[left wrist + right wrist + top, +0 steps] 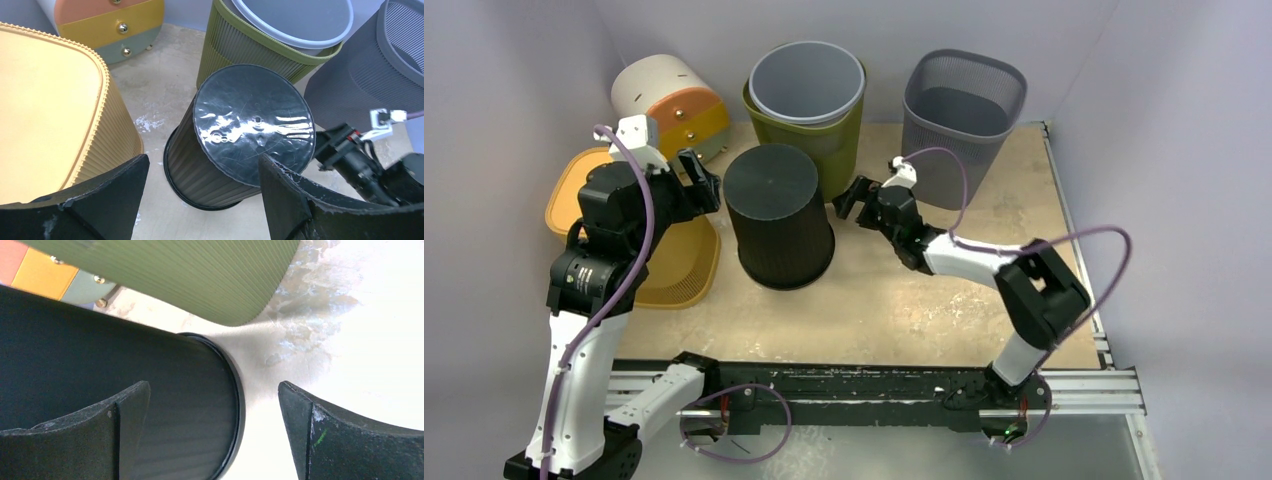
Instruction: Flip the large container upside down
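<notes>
Large black ribbed plastic container (779, 215) stands mouth-down, base up, mid-way across the beige bench (904, 300), flanked by left fingers (110, 200) and right fingers (75, 435), both pairs spread, holding nothing.

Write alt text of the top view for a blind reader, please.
A black bin stands upside down mid-table, flanked by the open left gripper and open right gripper. A green bin and a mesh bin stand behind.
</notes>
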`<move>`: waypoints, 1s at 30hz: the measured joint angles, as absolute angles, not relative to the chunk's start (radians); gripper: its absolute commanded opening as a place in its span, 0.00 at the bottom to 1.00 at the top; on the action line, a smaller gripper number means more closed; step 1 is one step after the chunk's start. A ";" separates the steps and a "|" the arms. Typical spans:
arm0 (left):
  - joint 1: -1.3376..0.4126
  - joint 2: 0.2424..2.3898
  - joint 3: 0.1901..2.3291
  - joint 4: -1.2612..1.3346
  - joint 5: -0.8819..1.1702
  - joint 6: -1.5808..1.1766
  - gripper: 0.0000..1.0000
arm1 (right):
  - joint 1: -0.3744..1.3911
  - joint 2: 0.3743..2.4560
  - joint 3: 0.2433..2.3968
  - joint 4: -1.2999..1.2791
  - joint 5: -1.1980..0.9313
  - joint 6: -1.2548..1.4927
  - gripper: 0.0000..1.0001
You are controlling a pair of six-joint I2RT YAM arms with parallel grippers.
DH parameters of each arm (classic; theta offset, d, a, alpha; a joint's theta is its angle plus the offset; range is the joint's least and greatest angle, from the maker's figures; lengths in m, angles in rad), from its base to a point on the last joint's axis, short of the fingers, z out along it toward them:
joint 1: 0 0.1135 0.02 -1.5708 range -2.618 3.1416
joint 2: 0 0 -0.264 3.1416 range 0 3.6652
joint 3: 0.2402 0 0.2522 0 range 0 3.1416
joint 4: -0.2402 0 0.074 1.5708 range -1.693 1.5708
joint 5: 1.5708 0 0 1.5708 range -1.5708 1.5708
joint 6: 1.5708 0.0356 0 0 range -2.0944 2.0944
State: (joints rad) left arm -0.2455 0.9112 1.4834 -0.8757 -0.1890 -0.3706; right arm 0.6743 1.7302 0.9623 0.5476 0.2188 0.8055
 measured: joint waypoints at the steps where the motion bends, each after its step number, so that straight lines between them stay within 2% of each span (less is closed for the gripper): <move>1: -0.245 0.911 1.483 -0.875 -0.187 -0.371 0.77 | 0.683 1.693 0.946 0.528 0.238 0.798 1.00; 8: -0.245 0.912 1.483 -0.876 -0.186 -0.370 0.77 | 0.789 1.518 0.833 0.369 0.357 0.705 1.00; 14: -0.245 0.924 1.483 -0.875 -0.186 -0.371 0.77 | 0.964 1.534 0.781 0.274 0.369 0.683 1.00; 18: -0.245 0.930 1.483 -0.871 -0.184 -0.371 0.77 | 0.980 1.589 0.788 0.282 0.375 0.677 1.00; 22: -0.245 0.929 1.483 -0.869 -0.183 -0.370 0.77 | 0.972 1.715 0.889 0.275 0.377 0.651 1.00; 30: -0.245 0.910 1.472 -0.855 -0.153 -0.371 0.77 | 0.968 2.021 1.298 0.274 0.377 0.572 1.00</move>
State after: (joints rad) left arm -0.2455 0.9096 1.4719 -0.8547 -0.1532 -0.3706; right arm 0.9680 2.0212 1.2984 0.2745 0.3771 0.5720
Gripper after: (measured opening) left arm 0.768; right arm 0.998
